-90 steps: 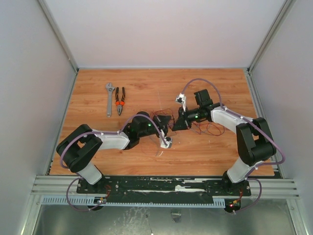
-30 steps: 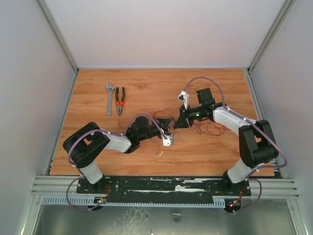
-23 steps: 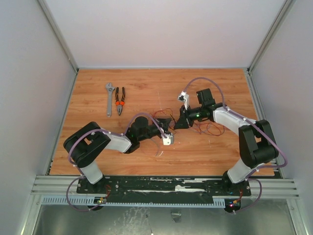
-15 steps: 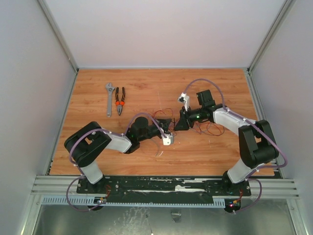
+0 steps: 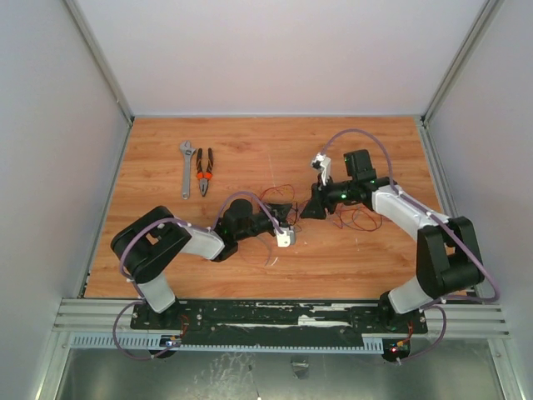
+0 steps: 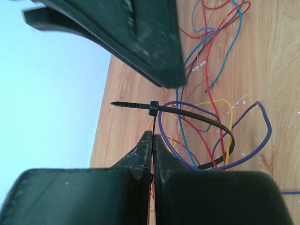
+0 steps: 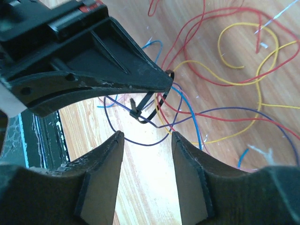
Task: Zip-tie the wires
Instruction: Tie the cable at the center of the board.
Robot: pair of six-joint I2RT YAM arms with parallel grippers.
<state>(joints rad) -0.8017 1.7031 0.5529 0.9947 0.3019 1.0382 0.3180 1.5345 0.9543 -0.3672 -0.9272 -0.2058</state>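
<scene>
While L gripper [image 6: 153,136] pinches zip tie [image 6: 197,116] looped round wires [image 6: 213,101], R gripper [image 7: 146,136] is open.

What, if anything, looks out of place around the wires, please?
The zip tie is closed into a wide, slack loop around only a few of the wires; many other strands sprawl outside it on the table.

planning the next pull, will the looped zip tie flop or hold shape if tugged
The zip tie likely holds shape: its strap forms a springy arch from the head. It looks thin and light, so a tug would probably shift the loop. The wires threaded through lie in loose curls and would likely drag along.
</scene>
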